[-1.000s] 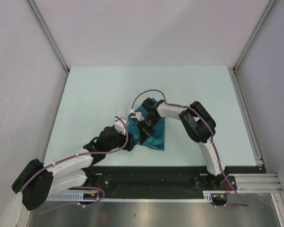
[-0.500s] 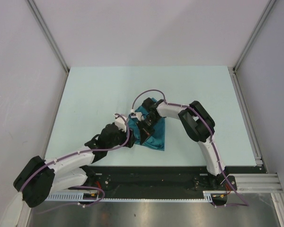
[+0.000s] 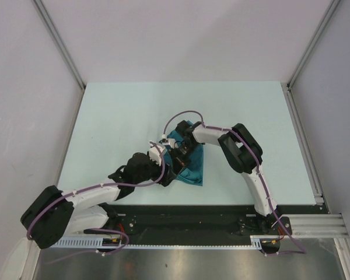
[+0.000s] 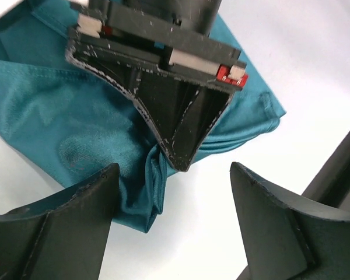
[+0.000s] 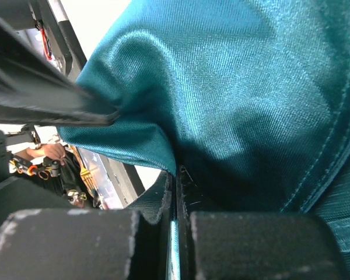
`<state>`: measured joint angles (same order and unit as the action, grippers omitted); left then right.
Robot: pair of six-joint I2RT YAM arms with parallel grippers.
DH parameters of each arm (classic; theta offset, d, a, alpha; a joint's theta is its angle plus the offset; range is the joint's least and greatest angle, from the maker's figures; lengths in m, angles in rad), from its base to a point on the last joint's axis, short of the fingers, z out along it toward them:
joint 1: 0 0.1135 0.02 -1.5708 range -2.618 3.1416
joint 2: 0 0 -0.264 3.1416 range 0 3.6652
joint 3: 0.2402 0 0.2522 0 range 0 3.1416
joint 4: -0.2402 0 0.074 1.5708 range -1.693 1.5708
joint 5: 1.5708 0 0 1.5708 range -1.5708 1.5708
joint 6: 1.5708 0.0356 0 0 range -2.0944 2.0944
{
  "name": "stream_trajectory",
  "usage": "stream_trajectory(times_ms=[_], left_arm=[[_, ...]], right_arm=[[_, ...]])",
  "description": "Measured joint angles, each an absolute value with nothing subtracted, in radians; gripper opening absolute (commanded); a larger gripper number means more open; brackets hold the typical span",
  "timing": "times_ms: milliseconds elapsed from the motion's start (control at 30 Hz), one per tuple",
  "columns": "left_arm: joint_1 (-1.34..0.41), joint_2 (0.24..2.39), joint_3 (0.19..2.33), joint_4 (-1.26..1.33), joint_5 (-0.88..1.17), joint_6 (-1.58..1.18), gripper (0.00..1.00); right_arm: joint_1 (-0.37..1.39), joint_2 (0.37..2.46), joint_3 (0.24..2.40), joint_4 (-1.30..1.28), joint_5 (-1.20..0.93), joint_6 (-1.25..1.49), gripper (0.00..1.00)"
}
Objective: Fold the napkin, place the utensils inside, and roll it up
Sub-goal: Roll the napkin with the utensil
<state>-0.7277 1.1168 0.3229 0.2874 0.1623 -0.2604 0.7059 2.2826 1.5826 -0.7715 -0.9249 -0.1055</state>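
Observation:
The teal napkin (image 3: 193,170) lies folded and bunched on the pale table (image 3: 116,116), just ahead of the arm bases. My right gripper (image 3: 178,158) reaches down onto its left edge and is shut on a raised fold; in the right wrist view a sliver of napkin (image 5: 251,87) sits between the closed jaws of the right gripper (image 5: 176,175). My left gripper (image 3: 168,171) stands open right beside that spot. In the left wrist view the left gripper (image 4: 172,233) straddles the napkin's (image 4: 58,116) near corner and the right gripper's tip (image 4: 181,157). The utensils are hidden.
A black strip (image 3: 192,213) runs along the table's near edge by the arm bases. An aluminium rail (image 3: 303,140) borders the right side, and grey walls close in the left, right and back. Both arms crowd the napkin's left side.
My left arm has slid right and forward until its fingers flank the napkin's near corner, and its jaws have widened a little. The right gripper has held its pinch in place.

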Motion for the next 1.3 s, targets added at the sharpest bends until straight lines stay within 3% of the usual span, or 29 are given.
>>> stream_trajectory(times_ms=[267, 500, 833, 1033, 1133, 1233, 1300], left_arm=[[-0.732, 1.189, 0.341, 0.276, 0.155, -0.226, 0.73], [-0.756, 1.193, 0.366, 0.229, 0.094, -0.217, 0.54], [-0.775, 1.213, 0.39, 0.17, 0.022, -0.217, 0.49], [-0.781, 1.225, 0.403, 0.152, -0.024, -0.221, 0.31], [-0.783, 1.235, 0.41, 0.141, -0.043, -0.226, 0.12], [-0.785, 1.247, 0.422, 0.131, -0.051, -0.238, 0.0], [-0.786, 1.255, 0.429, 0.124, -0.055, -0.244, 0.0]], right_arm=[[0.699, 2.286, 1.583, -0.772, -0.934, -0.105, 0.0], [0.692, 2.296, 1.585, -0.774, -0.953, -0.104, 0.0], [0.681, 2.312, 1.586, -0.776, -0.985, -0.096, 0.0], [0.675, 2.316, 1.586, -0.777, -0.997, -0.089, 0.0], [0.674, 2.317, 1.587, -0.777, -1.001, -0.089, 0.0], [0.673, 2.317, 1.587, -0.775, -1.003, -0.09, 0.0], [0.672, 2.317, 1.586, -0.774, -1.005, -0.09, 0.0]])
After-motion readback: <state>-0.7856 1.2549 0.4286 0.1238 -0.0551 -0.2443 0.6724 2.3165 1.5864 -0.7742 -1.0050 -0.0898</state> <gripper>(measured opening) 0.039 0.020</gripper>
